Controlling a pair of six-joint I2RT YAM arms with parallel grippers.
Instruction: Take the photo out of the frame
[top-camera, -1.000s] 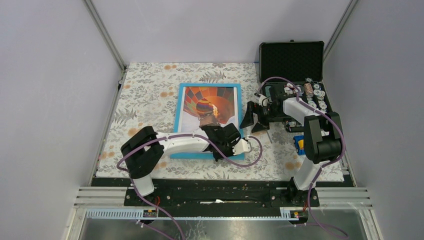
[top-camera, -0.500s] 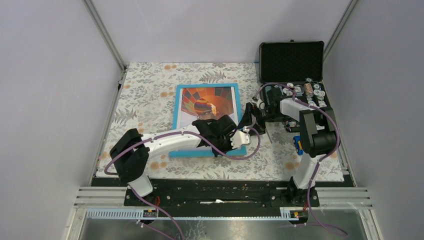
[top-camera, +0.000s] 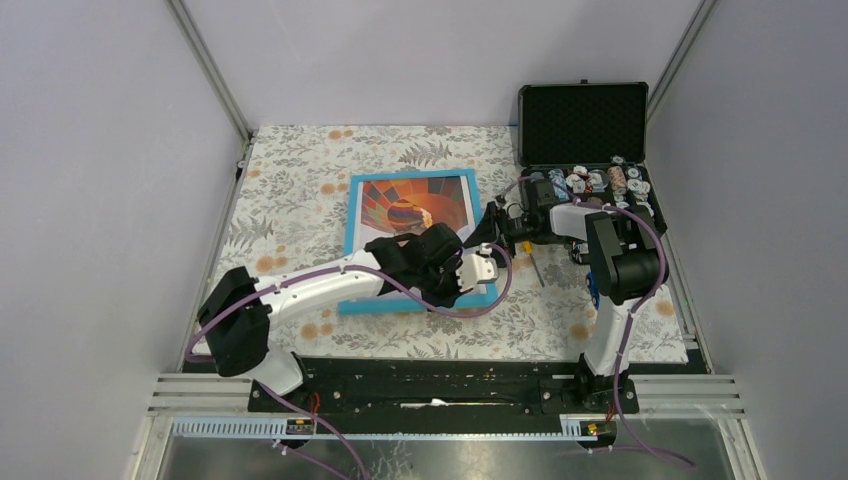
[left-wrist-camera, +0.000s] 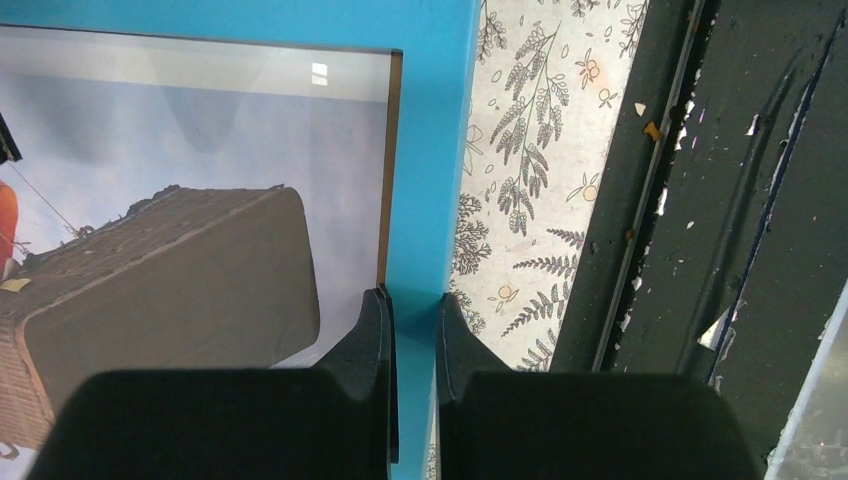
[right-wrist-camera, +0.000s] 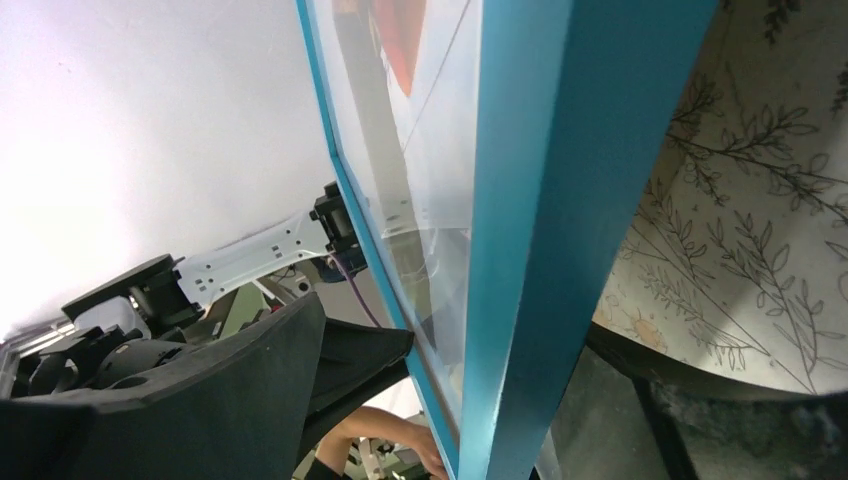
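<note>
Frame (top-camera: 351, 215) tilted, its near right corner held up off the floral-clothed desk (top-camera: 290, 190), face up; balloon photo (top-camera: 420, 200) sits inside its blue border; left gripper (left-wrist-camera: 412, 325) at the near right corner, jaws narrow, nipping the border; right gripper (top-camera: 492, 236) at the frame's right edge, jaws astride it, contact cannot be told; open black case (top-camera: 585, 120) at far right.

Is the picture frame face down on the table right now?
No, the frame has its light-blue front facing up, with the hot-air balloon photo visible inside it.
</note>
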